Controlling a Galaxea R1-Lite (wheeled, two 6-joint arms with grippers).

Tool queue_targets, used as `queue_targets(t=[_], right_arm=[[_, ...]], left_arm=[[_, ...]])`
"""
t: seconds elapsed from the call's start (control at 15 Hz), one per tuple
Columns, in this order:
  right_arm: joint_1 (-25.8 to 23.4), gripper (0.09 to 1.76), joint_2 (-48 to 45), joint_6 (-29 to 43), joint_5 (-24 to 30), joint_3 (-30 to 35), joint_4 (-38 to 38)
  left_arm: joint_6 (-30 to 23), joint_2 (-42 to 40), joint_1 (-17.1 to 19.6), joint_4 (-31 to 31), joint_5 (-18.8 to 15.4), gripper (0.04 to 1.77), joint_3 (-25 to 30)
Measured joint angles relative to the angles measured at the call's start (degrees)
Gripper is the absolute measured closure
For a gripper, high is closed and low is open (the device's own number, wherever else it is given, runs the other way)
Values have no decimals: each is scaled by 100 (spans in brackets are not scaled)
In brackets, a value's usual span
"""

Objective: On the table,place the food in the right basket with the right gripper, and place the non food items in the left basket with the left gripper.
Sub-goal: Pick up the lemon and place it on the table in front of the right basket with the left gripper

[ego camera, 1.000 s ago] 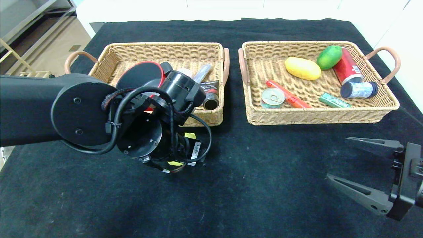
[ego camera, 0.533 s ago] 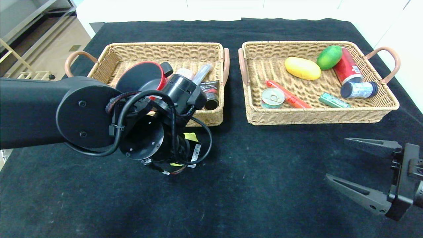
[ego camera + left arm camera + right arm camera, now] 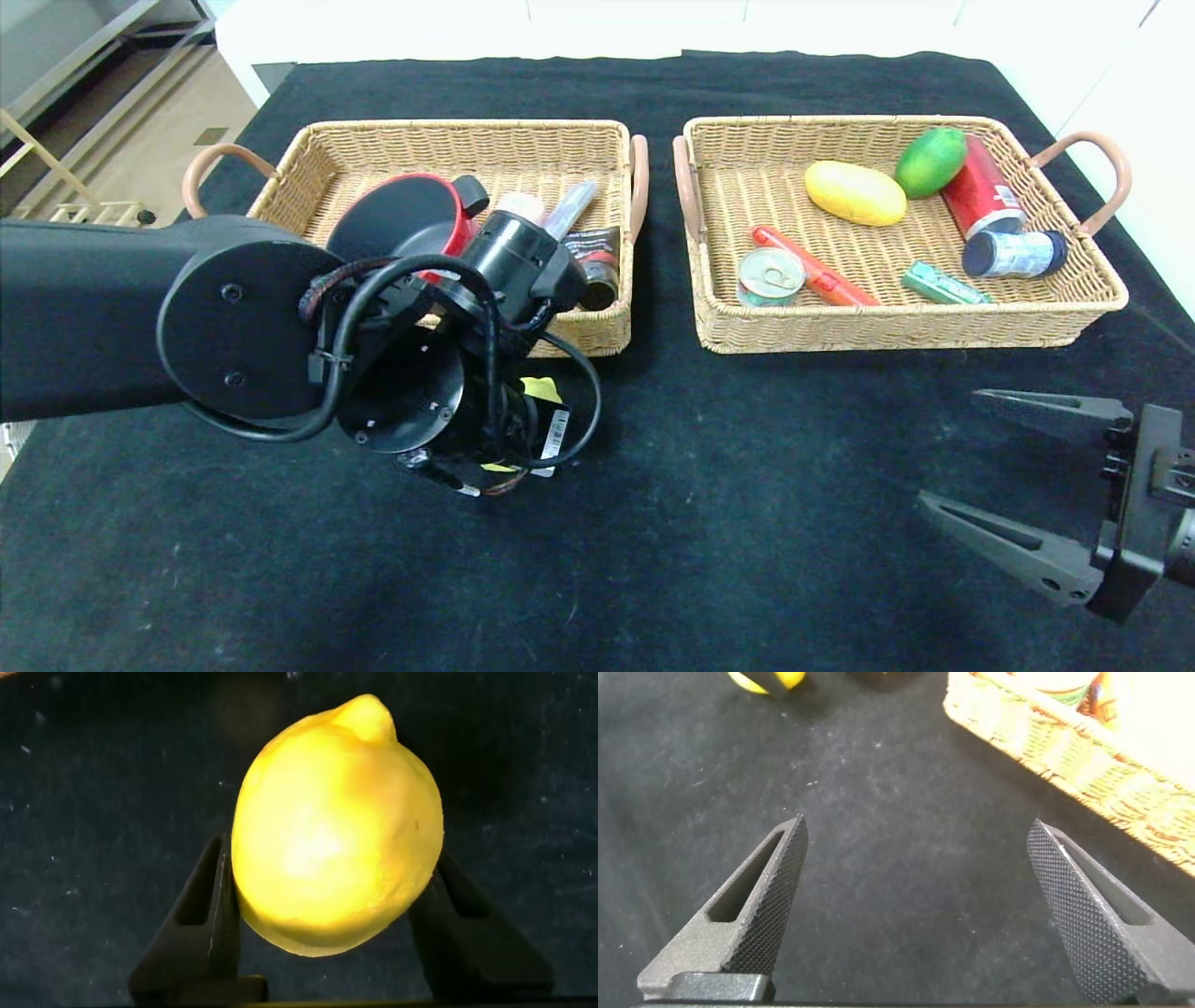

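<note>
Starting at the left basket, sitting toward the far left of the table, it is already carrying the non-food: a red-rimmed black disc and a dark can among a few other bits. Just in front of that basket's near edge, the left arm is bending down over the cloth, and this is where the action is happening. The left gripper, which was standing wide a second ago, has now been closing in, and the wrist camera is showing its jaws pressing against both flanks of the lemon, so it is grasping the fruit. From the head view only a sliver of the lemon is peeking out under the wrist, and it seems to be low on the table, not yet lifted. That is raising a question, because a lemon is food and belongs to the other side. Moving right, the right basket is holding a yellow fruit, a green fruit, a red can and a tin. By the table's near right corner the right gripper is hanging parked, released and gaping wide, holding nothing.
</note>
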Motion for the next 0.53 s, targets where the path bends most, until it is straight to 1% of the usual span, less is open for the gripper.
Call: queue_targets(t=[0.2,0.27,0.47,0.53], right_arm=[[-85,14,-121,27,-17,-68,56],[-110,14,-193,46,-24,-105,111],[-293,14,-422,66,-28,-313,489],[-378,14,-499,66,-22,-369,529]], left_arm=[[61,-232,-100,6,-67,76,-16],[101,-336,-179,0,-201,76,-13],[149,-600,-450,-26,-1078,76,24],[154,-661,-552,-37,-1268,76,24]])
